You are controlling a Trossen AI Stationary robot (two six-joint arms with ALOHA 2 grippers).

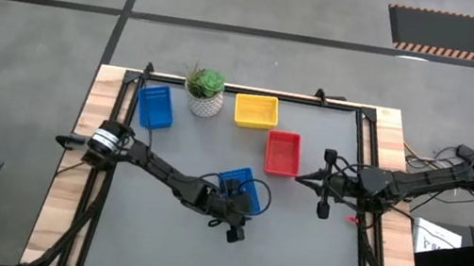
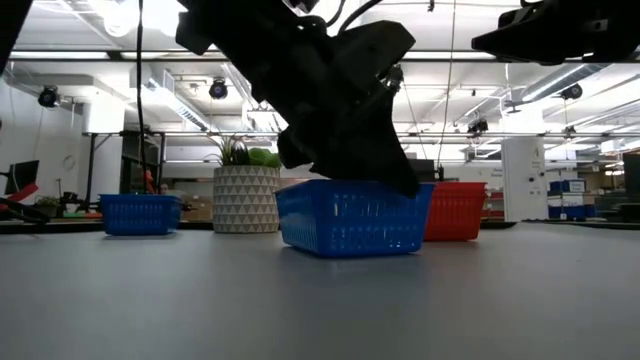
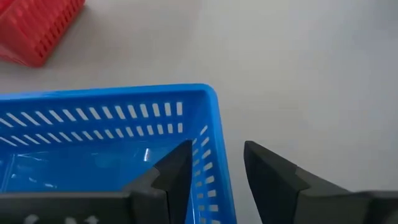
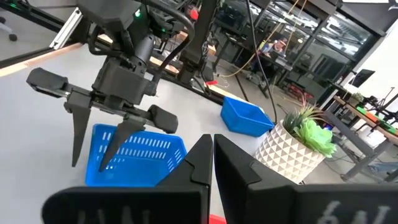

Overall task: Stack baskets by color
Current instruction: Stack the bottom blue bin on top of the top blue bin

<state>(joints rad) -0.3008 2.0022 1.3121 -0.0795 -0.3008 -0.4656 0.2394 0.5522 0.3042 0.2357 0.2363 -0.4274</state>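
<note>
A blue basket [image 1: 238, 187] rests flat on its bottom on the grey mat near the table's middle. My left gripper [image 3: 217, 149] is open and slants down over the basket's near wall [image 3: 214, 134]. One finger stands inside the basket and the other outside it. The right wrist view shows the same straddle by my left gripper [image 4: 96, 149]. Toward the table's far edge a second blue basket [image 1: 155, 106], a yellow basket [image 1: 256, 110] and a red basket [image 1: 283, 152] sit on the mat. My right gripper [image 1: 304, 175] is shut with nothing in it, to the right of the red basket, above the table.
A green plant in a white patterned pot [image 1: 206, 92] stands at the far edge between the far blue basket and the yellow one. A black frame [image 1: 253, 91] runs round the mat. Bare mat lies toward the near edge and at the left.
</note>
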